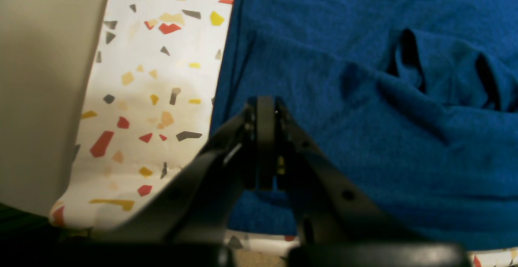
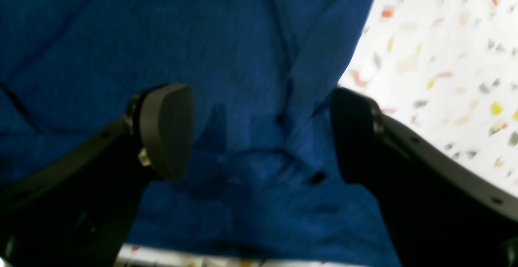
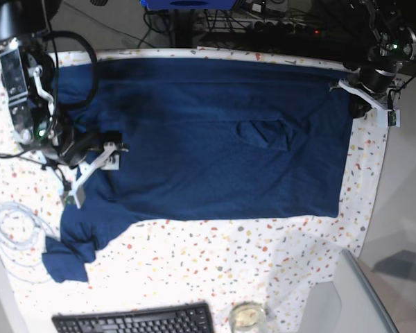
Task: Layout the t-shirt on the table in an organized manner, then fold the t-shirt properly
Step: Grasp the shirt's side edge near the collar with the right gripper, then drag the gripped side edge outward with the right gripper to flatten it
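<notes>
The dark blue t-shirt [image 3: 215, 152] lies spread across most of the speckled table [image 3: 215, 257]. A small raised fold [image 3: 263, 132] sits near its middle, and one sleeve [image 3: 66, 260] is bunched at the lower left. My right gripper [image 3: 89, 173] hangs open over the shirt's left part; in the right wrist view [image 2: 259, 133] only creased blue cloth [image 2: 243, 56] shows between its fingers. My left gripper [image 3: 353, 94] is at the shirt's far right corner. Its pads [image 1: 266, 109] are pressed together over the cloth [image 1: 364, 137] near the edge. No fabric is pinched.
A black keyboard [image 3: 132, 320] lies at the table's front edge, with a small glass dish [image 3: 246, 316] beside it. A coiled white cable [image 3: 14, 229] rests at the left. A plain grey surface [image 3: 402, 208] borders the table on the right. Cables and equipment stand behind.
</notes>
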Motion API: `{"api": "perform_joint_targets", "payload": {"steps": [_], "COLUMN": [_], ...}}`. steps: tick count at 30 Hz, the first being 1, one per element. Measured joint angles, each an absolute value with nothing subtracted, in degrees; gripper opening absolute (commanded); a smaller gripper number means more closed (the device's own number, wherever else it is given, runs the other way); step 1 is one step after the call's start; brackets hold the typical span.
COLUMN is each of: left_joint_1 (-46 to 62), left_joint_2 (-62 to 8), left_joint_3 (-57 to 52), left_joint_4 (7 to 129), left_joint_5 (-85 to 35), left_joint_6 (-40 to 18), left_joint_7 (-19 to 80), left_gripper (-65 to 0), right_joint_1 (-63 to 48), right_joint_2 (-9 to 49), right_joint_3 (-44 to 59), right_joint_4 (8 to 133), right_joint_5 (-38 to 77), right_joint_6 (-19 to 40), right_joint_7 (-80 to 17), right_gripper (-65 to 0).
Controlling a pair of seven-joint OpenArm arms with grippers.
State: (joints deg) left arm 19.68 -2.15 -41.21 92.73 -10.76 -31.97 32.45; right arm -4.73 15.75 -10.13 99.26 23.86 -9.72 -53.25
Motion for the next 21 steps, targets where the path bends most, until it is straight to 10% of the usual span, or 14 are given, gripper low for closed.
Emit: {"api": "perform_joint_targets", "payload": {"steps": [21], "left_joint_1": [15.25], "left_joint_2": [-0.95], "left_joint_3": [-41.32], "left_joint_4": [86.85], "left_joint_5": [-10.28], "left_joint_6": [-31.77], "left_joint_7": [31.59], "left_gripper": [-65.0], "right_joint_1": [-6.96], "right_joint_2": [13.30], "right_joint_3": [-19.99], "right_joint_4": [90.21], "right_joint_5": [2.59], "right_joint_6": [-9.61], "right_joint_7": [-50.04], "right_gripper": [-16.2]}}
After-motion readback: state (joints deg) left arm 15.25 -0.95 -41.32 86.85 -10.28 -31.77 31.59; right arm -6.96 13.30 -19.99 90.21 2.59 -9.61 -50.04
